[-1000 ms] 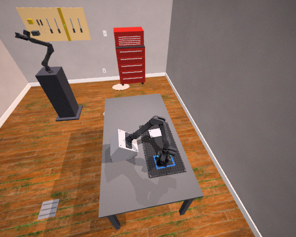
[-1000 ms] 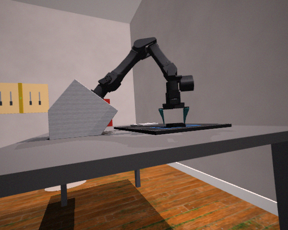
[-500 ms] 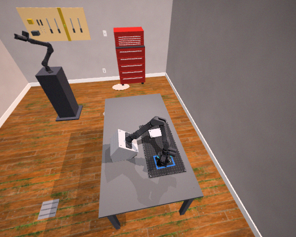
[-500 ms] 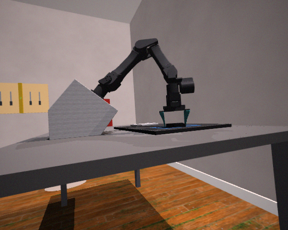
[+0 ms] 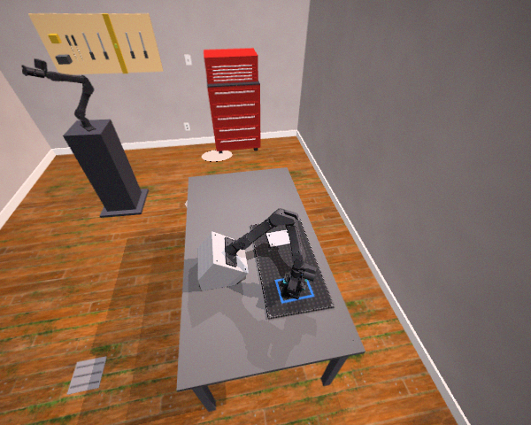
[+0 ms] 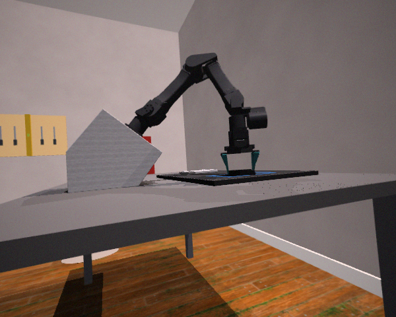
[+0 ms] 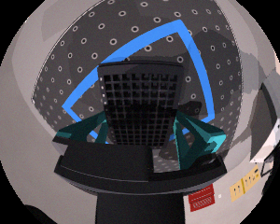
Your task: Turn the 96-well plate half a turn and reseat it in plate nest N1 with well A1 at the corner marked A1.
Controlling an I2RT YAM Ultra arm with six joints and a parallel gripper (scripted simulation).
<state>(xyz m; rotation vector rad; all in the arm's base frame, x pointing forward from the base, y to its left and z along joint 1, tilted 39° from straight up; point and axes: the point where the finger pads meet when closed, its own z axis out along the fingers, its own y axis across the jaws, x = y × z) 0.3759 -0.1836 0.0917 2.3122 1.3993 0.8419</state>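
Observation:
The dark 96-well plate (image 7: 140, 103) lies flat inside the blue taped outline B1 on the black perforated deck. My gripper (image 7: 140, 113) points straight down over it. Its teal fingers are lowered to deck level on either long side of the plate and touch its edges, so it is shut on the plate. From the side, the gripper (image 6: 239, 168) straddles the plate (image 6: 241, 171), which rests on the deck. I cannot make out the cut corner. The white nest N1 (image 5: 277, 238) stands empty further back on the deck.
A grey slanted box (image 5: 219, 265) holding the arm's base stands left of the deck. The arm's elbow (image 5: 281, 217) arches over the nest. The table's right edge runs close to the deck. A red tool chest (image 5: 233, 98) and a second arm on a pedestal (image 5: 103, 165) stand far off.

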